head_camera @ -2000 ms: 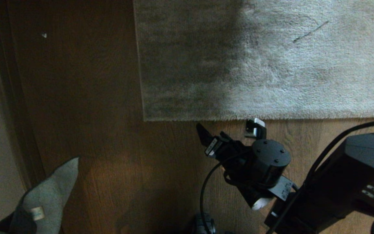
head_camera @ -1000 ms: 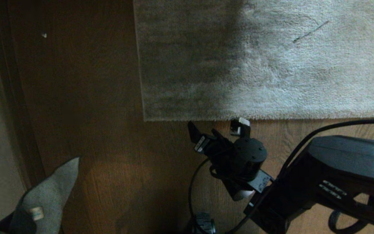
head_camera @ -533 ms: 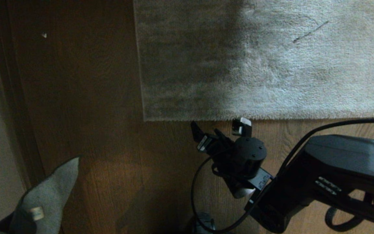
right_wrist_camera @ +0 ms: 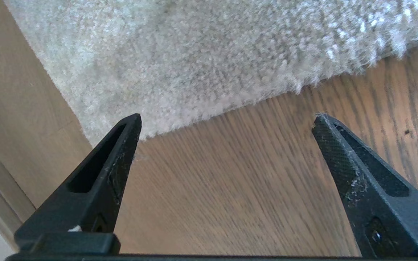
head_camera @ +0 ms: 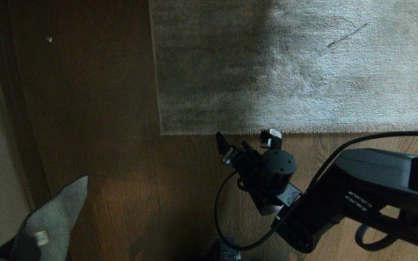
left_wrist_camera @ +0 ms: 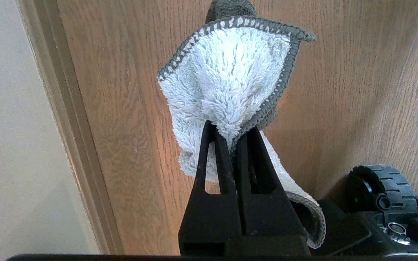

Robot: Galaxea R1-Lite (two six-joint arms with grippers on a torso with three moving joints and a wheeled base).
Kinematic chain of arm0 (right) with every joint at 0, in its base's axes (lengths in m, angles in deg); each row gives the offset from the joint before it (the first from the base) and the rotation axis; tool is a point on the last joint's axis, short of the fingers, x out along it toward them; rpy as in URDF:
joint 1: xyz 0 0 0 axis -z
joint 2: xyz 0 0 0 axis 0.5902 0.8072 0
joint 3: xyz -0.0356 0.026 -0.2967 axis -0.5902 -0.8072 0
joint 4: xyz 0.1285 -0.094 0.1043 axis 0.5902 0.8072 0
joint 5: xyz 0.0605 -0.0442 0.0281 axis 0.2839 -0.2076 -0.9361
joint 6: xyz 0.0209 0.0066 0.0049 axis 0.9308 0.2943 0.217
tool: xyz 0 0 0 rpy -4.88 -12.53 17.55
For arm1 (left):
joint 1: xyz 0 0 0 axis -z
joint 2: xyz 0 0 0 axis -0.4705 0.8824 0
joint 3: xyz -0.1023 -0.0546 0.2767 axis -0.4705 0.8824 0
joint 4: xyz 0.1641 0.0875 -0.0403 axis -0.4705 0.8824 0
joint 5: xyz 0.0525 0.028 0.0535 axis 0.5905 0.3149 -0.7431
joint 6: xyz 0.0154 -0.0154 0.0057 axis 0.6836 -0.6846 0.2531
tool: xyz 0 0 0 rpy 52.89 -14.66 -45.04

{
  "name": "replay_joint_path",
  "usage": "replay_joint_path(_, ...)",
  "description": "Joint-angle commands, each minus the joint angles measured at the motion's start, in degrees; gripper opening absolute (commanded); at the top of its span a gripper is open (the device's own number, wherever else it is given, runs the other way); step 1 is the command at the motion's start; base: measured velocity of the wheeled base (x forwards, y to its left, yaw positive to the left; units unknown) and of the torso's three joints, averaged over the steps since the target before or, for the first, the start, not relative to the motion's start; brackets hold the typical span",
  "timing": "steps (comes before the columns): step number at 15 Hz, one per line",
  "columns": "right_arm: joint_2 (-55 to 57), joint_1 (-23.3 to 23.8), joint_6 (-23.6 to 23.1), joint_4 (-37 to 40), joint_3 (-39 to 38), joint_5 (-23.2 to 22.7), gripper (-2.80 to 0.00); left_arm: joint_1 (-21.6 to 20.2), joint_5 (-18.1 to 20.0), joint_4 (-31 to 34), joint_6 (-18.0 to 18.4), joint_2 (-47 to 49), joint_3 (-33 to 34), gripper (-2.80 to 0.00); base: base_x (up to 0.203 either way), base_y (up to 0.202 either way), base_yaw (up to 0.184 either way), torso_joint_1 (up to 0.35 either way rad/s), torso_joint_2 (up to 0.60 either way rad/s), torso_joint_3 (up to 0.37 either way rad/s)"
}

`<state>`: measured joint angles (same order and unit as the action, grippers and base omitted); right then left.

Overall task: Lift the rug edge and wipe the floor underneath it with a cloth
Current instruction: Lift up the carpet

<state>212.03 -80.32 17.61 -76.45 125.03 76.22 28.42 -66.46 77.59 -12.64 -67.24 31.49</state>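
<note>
I have the right tool (head_camera: 245, 139) low over the floor (head_camera: 122, 163), just short of the rug edge (head_camera: 303, 129), which runs straight across the head view and ends in a square corner at about 9 o'clock from the tool. Fingers are spread wide, released, nothing between them. In the right wrist view the two black fingertips (right_wrist_camera: 131, 125) frame bare plank, and the plush pile of the rug edge (right_wrist_camera: 230, 98) lies flat just beyond them; one tip sits very near the corner of the rug, whether it touches I cannot tell. The rug lies flat on the floor, not lifted.

The left tool (left_wrist_camera: 230, 141) is clenched on the cloth (left_wrist_camera: 230, 72): a pale fluffy cloth with a grey stitched hem, pinched between the closed fingers and flaring out past them. In the head view the cloth (head_camera: 54, 217) shows at about 8 o'clock, near the frame's lower corner, well apart from the rug. A pale skirting strip (left_wrist_camera: 67, 108) borders the floor beside it. A black wheel (left_wrist_camera: 383, 185) of the base shows in the left wrist view.
</note>
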Motion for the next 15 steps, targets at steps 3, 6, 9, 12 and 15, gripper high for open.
replay_joint_path(3,1.3,0.4,0.1,-2.8,2.5,0.1,0.0,0.0,0.0,0.0,0.0,0.0,0.0,-2.8,0.0,0.0,0.0,0.0,0.0,0.0)
replay_joint_path(6,2.8,0.6,-0.8,-2.8,5.4,0.0,0.0,0.0,0.0,0.0,0.0,0.0,0.1,-2.8,0.0,0.0,0.0,0.0,0.0,0.0)
replay_joint_path(9,4.4,0.6,-1.7,-2.8,7.7,0.0,0.0,0.0,0.0,0.0,0.0,0.0,0.0,-2.8,0.0,0.0,0.0,0.0,0.0,0.0)
replay_joint_path(12,5.5,0.7,-2.0,-2.8,9.4,0.0,0.0,0.0,0.0,0.0,0.0,0.0,0.0,-2.8,0.0,0.0,0.0,0.0,0.0,0.0)
replay_joint_path(15,5.7,0.6,-2.0,-2.8,9.6,0.0,0.0,0.0,0.0,0.0,0.0,0.0,0.0,-2.8,0.0,0.0,0.0,0.0,0.0,0.0)
